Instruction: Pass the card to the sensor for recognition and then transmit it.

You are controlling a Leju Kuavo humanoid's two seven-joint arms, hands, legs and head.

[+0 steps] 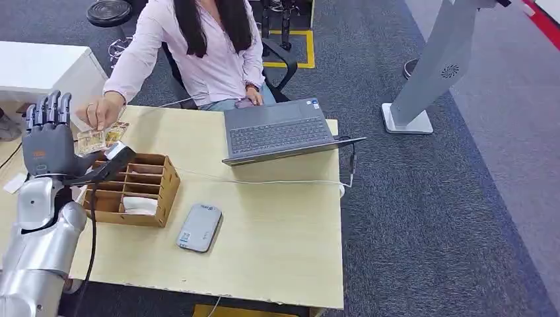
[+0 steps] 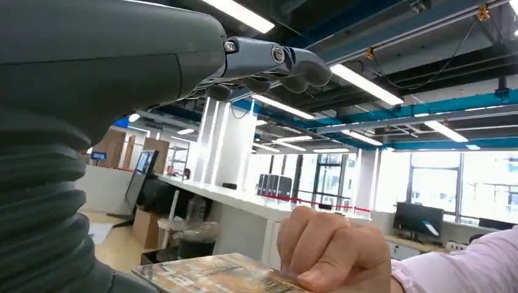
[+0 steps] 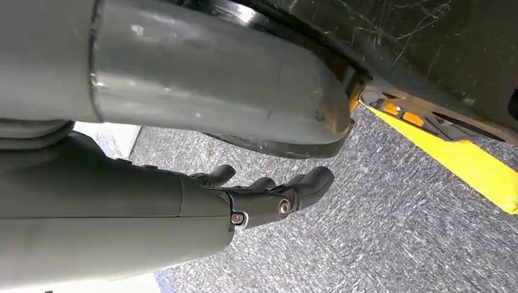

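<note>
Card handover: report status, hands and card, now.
Left hand raised over the table's left end, the card against it. Person's hand also on the card. Right hand hanging low over carpet, holding nothing. Sensor lies unobstructed on the table.

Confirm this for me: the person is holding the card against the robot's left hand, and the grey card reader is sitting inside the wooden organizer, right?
Not quite. The person does hold the card against the left hand, but the grey card reader lies on the table beside the wooden organizer, not inside it. The head view shows this.
</note>
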